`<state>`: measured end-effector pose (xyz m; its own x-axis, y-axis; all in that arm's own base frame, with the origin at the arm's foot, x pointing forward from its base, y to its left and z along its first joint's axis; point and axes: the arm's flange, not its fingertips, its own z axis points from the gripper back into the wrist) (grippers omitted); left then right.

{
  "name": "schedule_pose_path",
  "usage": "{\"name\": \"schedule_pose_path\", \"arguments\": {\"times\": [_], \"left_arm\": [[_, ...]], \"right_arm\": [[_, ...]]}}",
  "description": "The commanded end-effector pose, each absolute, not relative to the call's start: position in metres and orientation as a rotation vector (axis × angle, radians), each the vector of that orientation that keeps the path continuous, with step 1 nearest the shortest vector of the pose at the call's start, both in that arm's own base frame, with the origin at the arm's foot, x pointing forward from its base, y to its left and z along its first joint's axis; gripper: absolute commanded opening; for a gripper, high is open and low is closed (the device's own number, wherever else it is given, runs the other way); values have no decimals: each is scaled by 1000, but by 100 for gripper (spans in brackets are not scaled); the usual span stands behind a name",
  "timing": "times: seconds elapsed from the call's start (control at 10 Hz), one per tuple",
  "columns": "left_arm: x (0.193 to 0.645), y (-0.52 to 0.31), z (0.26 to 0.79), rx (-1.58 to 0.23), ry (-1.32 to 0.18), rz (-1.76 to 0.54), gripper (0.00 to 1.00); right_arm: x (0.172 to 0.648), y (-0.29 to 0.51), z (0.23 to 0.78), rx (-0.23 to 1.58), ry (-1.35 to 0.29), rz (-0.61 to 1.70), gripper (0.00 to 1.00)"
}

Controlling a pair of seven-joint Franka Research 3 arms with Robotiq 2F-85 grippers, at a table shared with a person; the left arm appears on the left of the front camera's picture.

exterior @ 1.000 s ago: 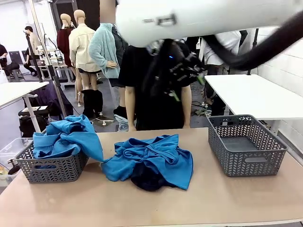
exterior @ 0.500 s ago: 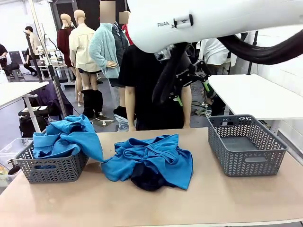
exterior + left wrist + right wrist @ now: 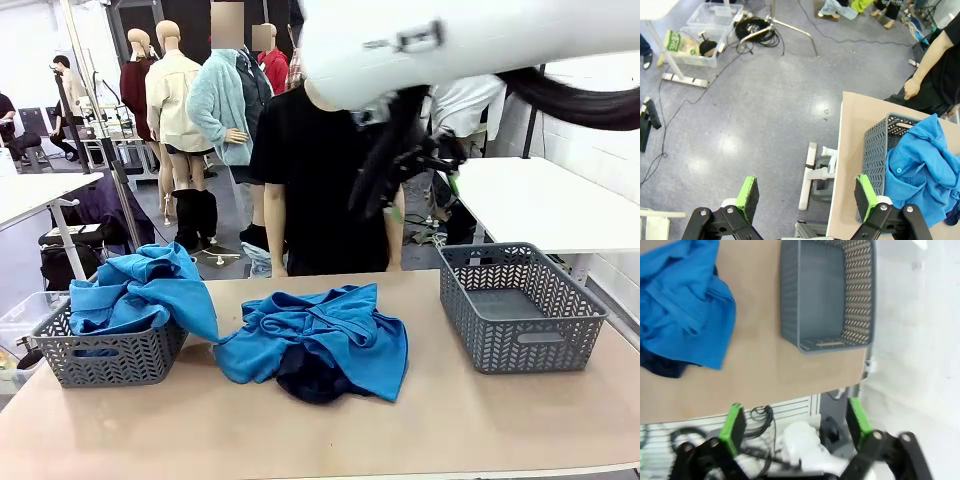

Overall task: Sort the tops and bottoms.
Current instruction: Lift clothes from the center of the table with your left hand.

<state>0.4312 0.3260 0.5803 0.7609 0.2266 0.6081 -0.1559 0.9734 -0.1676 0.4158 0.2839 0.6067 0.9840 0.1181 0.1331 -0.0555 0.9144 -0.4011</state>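
One of the blue tops (image 3: 140,290) is heaped in the grey left basket (image 3: 110,358). A second blue top (image 3: 330,330) lies crumpled mid-table, over the dark navy bottoms (image 3: 308,385), whose edge peeks out at the front. High above the table's near side, my right gripper (image 3: 425,190) hangs open and empty. In the right wrist view this gripper (image 3: 794,420) looks down on the empty basket (image 3: 827,292), the blue top (image 3: 680,305) and the bottoms (image 3: 660,365). My left gripper (image 3: 805,195) is open over the floor beside the table's left end, near the filled basket (image 3: 877,150).
An empty grey basket (image 3: 520,305) stands at the table's right. A person in a black t-shirt (image 3: 310,180) stands at the far edge, one hand (image 3: 912,90) hanging by the table corner. Bare tabletop (image 3: 500,420) runs along the front. Cables and a bin (image 3: 705,40) lie on the floor.
My right arm and its gripper have swung to the right above the table. The clothes and both baskets have stayed where they were.
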Motion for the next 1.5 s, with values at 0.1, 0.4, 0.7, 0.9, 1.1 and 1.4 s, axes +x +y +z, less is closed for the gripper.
{"name": "schedule_pose_path", "arguments": {"times": [0.1,0.4,0.7,0.9,1.1,1.4], "left_arm": [[428,327,580,-94,-679,193,100],[428,327,580,-94,-679,193,100],[431,326,581,-109,-676,208,100],[424,275,618,-171,-815,61,100],[417,222,646,-216,-911,-105,100],[406,123,658,-249,-934,-336,100]], "right_arm": [[356,191,555,-266,-245,57,100],[355,153,542,-56,-294,53,100],[353,171,553,-213,-278,17,100],[353,171,553,-213,-278,17,100],[348,173,551,-208,-289,22,100],[350,97,569,-183,-320,-97,100]]}}
